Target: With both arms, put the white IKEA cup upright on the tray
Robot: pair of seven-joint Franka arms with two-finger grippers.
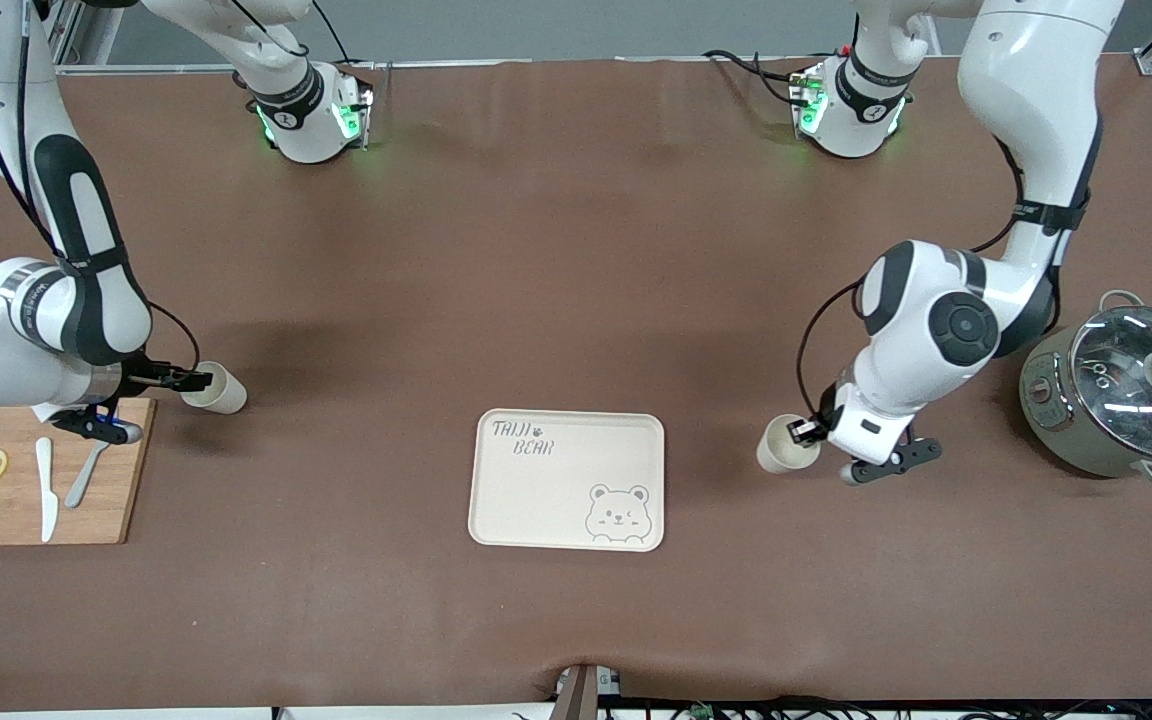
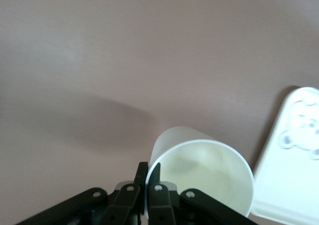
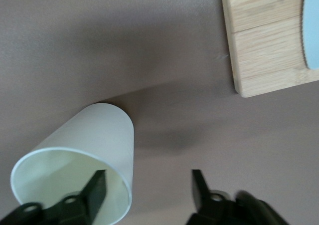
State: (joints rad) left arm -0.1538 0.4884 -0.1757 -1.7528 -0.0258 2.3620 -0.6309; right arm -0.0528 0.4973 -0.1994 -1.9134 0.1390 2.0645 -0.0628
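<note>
One of two white cups lies on its side on the brown table. It is near the right arm's end, beside the cutting board. My right gripper (image 1: 186, 381) is open at its mouth. In the right wrist view one finger (image 3: 95, 186) is inside the cup (image 3: 84, 140) and the other is outside, well apart from it. The other cup (image 1: 784, 447) is held in the air between the cream bear tray (image 1: 536, 500) and the pot. My left gripper (image 1: 804, 432) is shut on its rim, and in the left wrist view the fingers (image 2: 141, 175) pinch the cup wall (image 2: 184, 145). The tray (image 2: 291, 185) shows beside it.
A wooden cutting board (image 1: 86, 510) with two lemon slices, a white knife and a spreader lies at the right arm's end; its corner shows in the right wrist view (image 3: 264, 45). A pot with a glass lid (image 1: 1126, 390) stands at the left arm's end.
</note>
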